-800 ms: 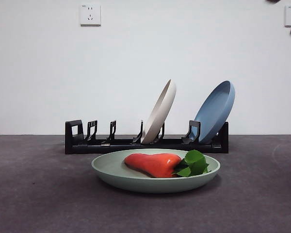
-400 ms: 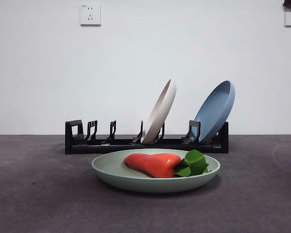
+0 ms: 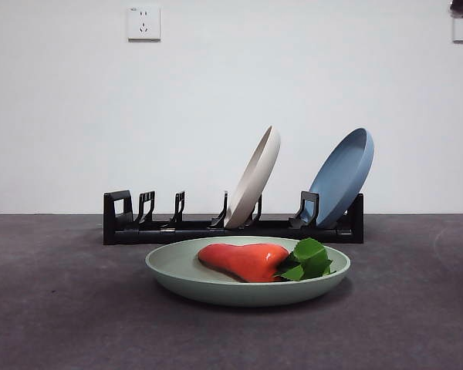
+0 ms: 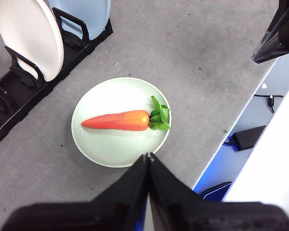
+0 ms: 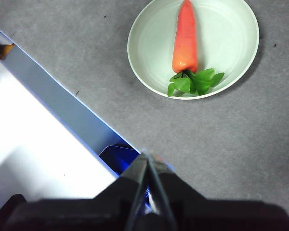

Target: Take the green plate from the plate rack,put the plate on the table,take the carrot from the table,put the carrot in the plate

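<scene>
The carrot (image 3: 243, 260) lies in the green plate (image 3: 177, 271) on the desk (image 3: 62, 308). Both end effectors, left (image 4: 148, 156) and right (image 5: 145, 154), are closed, empty and raised; best keep them clear.

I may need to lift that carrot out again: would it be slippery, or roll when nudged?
The carrot looks glossy and hard, so smooth pads could well slip on it. Its tapered round body would likely roll in a curve if pushed, though the raised rim of the green plate should stop it. Its leaves may resist rolling.
</scene>
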